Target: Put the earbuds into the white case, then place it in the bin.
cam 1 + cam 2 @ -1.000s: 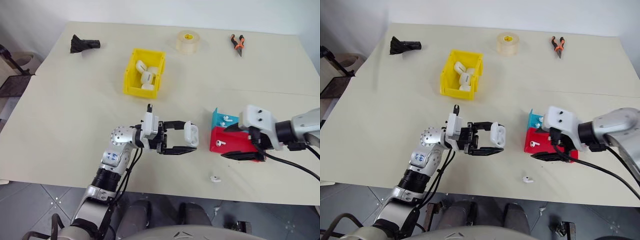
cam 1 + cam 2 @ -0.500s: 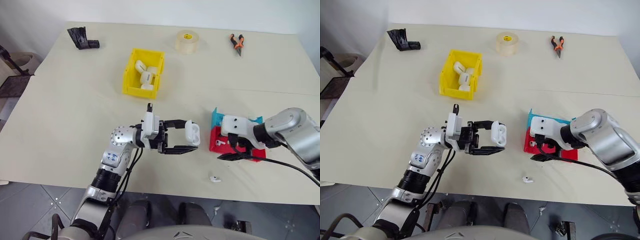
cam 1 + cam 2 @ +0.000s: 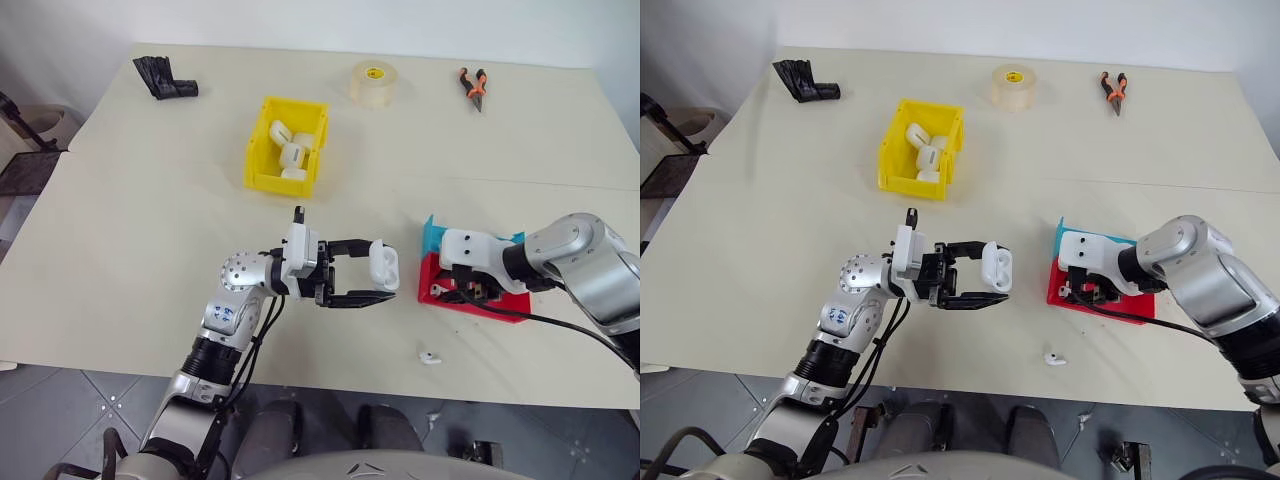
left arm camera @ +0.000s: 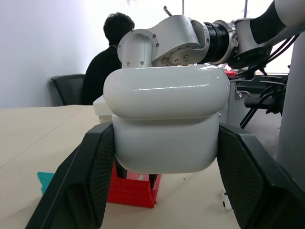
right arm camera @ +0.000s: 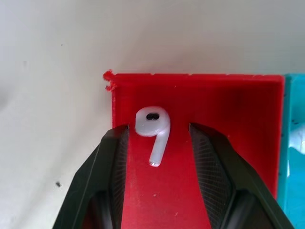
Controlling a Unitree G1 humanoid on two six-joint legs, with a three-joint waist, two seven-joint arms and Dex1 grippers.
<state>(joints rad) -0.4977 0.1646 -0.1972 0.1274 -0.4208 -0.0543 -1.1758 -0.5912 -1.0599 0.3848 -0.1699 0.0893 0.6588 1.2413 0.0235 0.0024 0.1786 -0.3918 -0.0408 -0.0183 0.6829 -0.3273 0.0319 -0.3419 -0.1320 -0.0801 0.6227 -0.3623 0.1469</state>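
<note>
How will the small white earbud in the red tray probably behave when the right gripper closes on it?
The earbud looks glossy and rounded, so it may slip or squirt out from between the fingers. It is tiny beside them, so probably very light and easily flicked. It lies flat on the red tray, stem between the open fingers, so it could pivot unless both touch together.
</note>
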